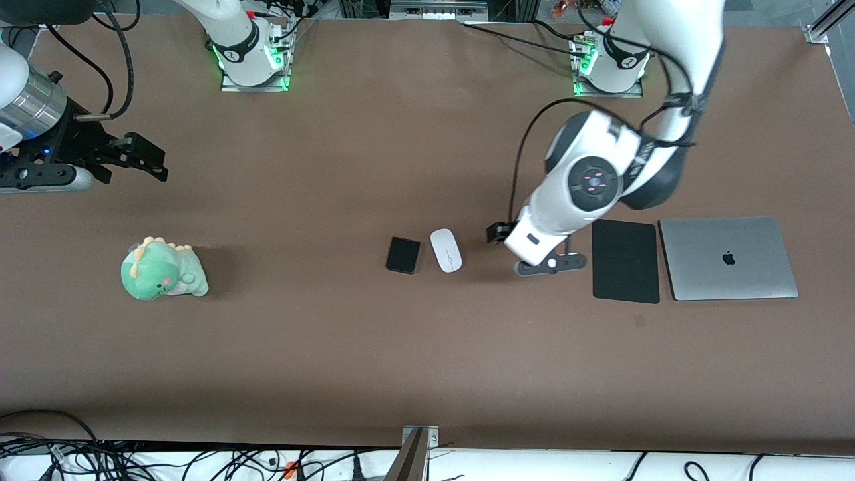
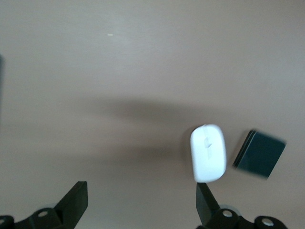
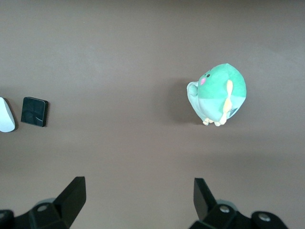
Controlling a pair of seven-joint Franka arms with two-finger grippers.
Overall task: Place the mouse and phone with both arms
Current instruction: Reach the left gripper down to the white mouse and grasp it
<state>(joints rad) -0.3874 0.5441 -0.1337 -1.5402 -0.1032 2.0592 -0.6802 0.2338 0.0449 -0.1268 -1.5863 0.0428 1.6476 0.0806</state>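
Observation:
The white mouse and the small black phone lie side by side on the brown table, near its middle. The phone is toward the right arm's end. My left gripper hangs well above the table between the mouse and the mouse pad, mostly hidden under its wrist. In the left wrist view it is open and empty, with the mouse just off one fingertip and the phone past it. My right gripper is open and empty at the right arm's end; in its wrist view the phone and the mouse show far off.
A large black mouse pad and a closed silver laptop lie toward the left arm's end. A green plush dinosaur sits toward the right arm's end, also in the right wrist view.

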